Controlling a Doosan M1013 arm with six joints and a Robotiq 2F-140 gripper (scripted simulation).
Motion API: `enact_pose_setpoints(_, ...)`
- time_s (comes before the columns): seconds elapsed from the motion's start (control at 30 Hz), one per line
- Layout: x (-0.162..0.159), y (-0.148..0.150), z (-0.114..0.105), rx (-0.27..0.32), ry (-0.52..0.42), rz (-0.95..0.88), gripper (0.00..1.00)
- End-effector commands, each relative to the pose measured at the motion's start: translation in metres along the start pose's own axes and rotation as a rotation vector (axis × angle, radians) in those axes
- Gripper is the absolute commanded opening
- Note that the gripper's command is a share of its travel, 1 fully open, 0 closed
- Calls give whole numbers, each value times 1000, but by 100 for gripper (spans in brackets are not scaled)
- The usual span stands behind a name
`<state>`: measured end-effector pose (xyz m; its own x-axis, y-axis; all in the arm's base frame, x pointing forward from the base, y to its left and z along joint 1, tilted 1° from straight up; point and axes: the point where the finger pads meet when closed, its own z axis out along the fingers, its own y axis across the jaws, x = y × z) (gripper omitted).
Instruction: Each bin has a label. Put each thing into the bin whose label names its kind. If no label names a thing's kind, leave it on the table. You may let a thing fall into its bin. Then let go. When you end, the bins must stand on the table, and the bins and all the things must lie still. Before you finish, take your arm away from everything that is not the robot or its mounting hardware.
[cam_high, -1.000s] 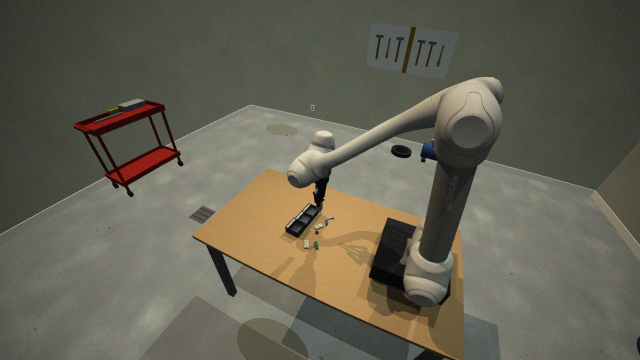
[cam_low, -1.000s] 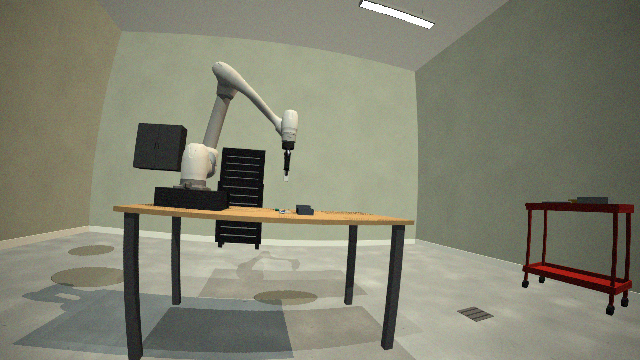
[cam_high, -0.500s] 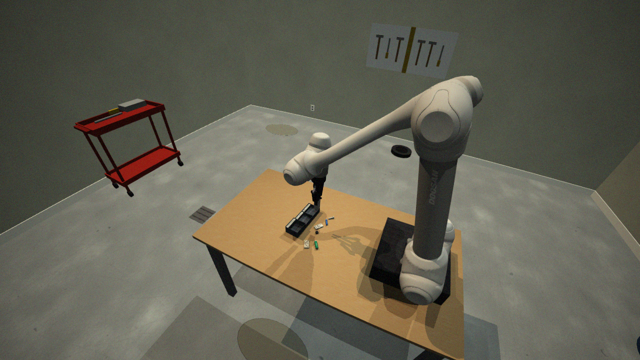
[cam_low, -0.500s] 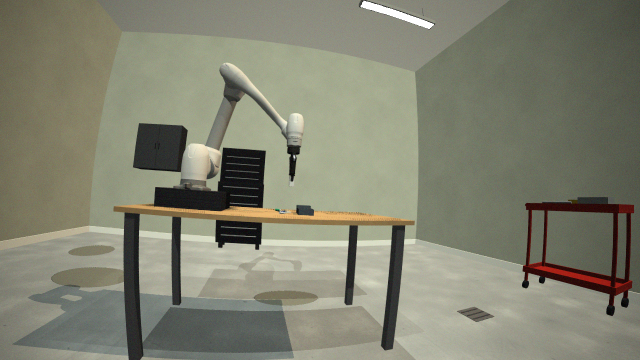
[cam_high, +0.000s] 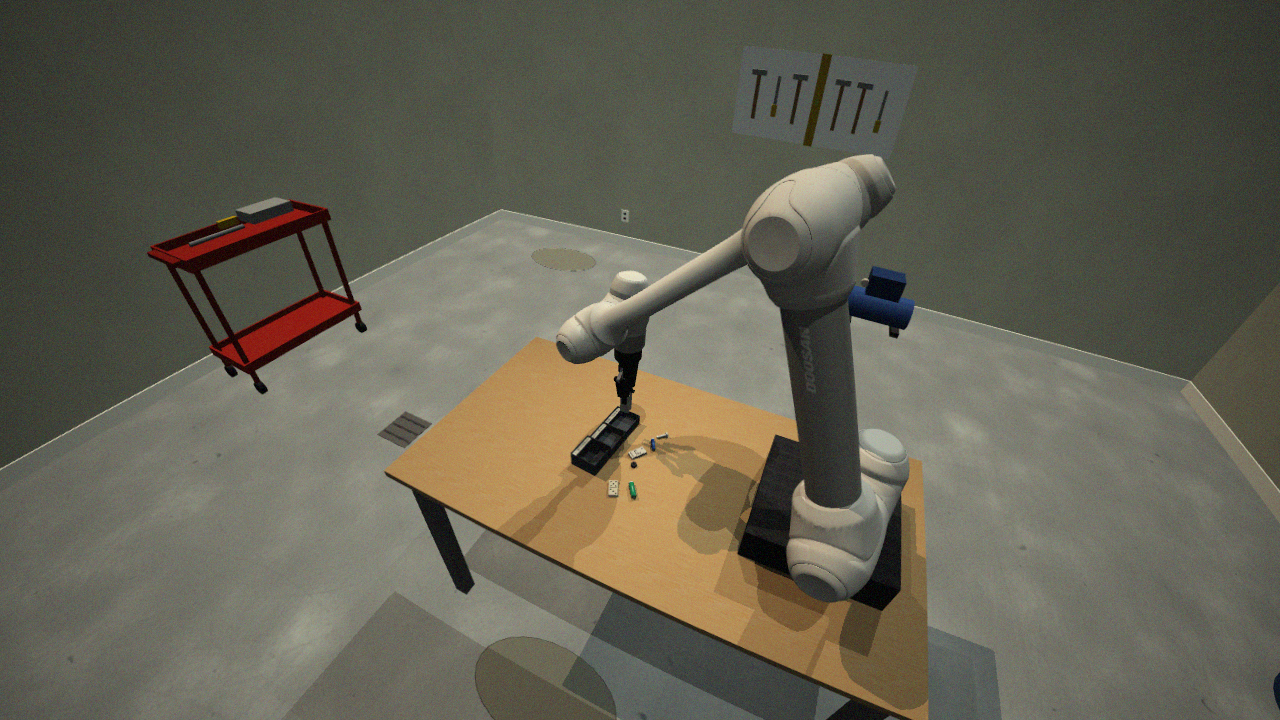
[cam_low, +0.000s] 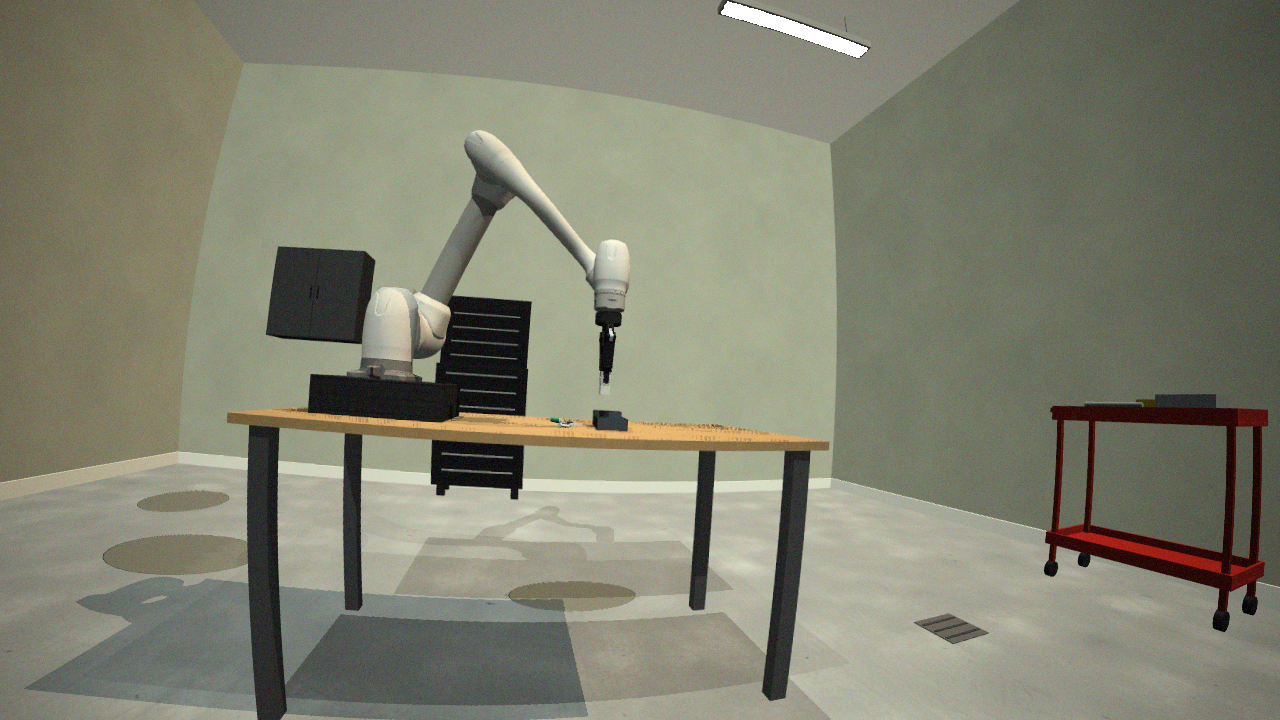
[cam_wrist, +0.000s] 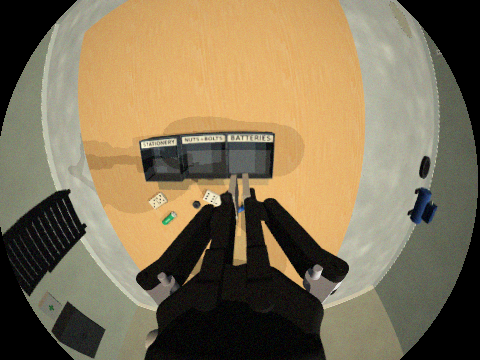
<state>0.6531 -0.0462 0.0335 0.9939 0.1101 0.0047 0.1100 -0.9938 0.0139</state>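
Fingers of the gripper (cam_wrist: 240, 182) are pressed nearly together, with nothing visible between them. Tips sit over the near rim of the BATTERIES bin (cam_wrist: 251, 139). The green cell (cam_wrist: 170, 218) lies on the table, well left of the fingers. I'd judge it light, stiff and prone to rolling; pinch across the barrel mid-length.

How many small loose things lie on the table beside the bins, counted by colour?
white pieces with dots: 2
green cylinder: 1
blue piece with a pale end: 1
small dark piece: 1
Total: 5
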Motion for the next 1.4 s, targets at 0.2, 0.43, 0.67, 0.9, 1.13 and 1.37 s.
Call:
enact_pose_setpoints(0.2, 20, 24, 20, 1, 0, 0, 5)
enact_pose_setpoints(0.43, 20, 24, 39, 1, 0, 0, 5)
enact_pose_setpoints(0.67, 20, 24, 52, 1, 0, 0, 5)
enact_pose_setpoints(0.9, 20, 24, 71, 1, 0, 0, 5)
enact_pose_setpoints(1.13, 20, 24, 80, 1, 0, 0, 5)
enact_pose_setpoints(1.37, 20, 24, 80, 1, 0, 0, 5)
